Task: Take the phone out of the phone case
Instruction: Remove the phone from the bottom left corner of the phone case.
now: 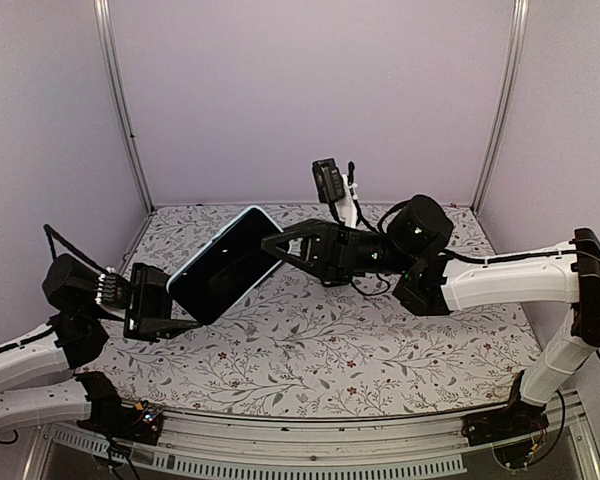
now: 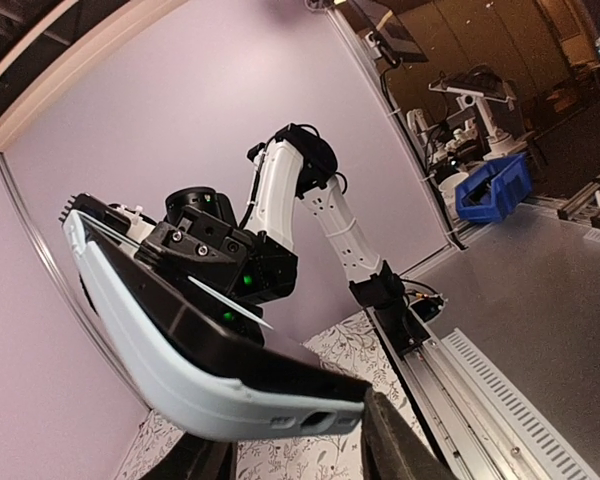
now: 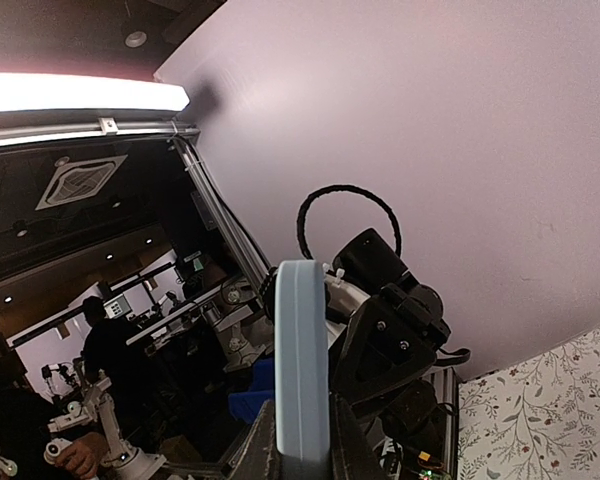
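A black phone (image 1: 225, 262) in a light blue phone case (image 1: 248, 211) hangs tilted above the table, held only by my right gripper. My left gripper (image 1: 175, 305) is part open at the lower left end. In the left wrist view the case (image 2: 180, 385) and dark screen (image 2: 180, 320) lie between its fingers (image 2: 405, 445), and my left gripper (image 2: 295, 455) is open less than the case's width. My right gripper (image 1: 272, 243) is shut on the upper right edge. The right wrist view shows the case's blue edge (image 3: 302, 360) upright, pinched in my right gripper (image 3: 302, 450).
The floral table cloth (image 1: 320, 350) lies below both arms. On my right arm is a small black device on a white mount (image 1: 328, 181). Metal frame posts (image 1: 120, 100) and purple walls close in the left, right and back sides.
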You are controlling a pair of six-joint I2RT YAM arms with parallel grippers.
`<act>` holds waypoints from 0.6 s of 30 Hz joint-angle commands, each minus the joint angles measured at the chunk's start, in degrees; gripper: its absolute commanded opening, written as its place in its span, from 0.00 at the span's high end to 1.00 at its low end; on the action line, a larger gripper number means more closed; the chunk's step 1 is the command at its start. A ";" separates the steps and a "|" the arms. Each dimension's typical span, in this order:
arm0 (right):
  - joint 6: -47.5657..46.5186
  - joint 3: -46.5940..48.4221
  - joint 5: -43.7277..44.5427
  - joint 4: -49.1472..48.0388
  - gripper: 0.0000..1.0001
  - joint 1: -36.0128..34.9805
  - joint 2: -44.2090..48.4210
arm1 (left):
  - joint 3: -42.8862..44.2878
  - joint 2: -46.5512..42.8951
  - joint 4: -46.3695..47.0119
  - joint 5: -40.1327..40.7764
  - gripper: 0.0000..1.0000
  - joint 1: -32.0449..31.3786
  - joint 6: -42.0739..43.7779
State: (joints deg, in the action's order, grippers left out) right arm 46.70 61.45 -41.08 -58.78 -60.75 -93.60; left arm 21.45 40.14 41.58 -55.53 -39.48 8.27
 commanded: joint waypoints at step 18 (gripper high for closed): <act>1.83 -0.36 -5.33 -0.43 1.00 -3.08 1.76 | 1.44 -0.06 -5.72 14.77 0.60 0.11 6.55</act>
State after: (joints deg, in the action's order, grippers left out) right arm 47.07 61.43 -40.86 -58.81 -60.73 -93.32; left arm 21.47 39.51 38.59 -53.28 -39.92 12.53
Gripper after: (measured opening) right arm 0.132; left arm 0.403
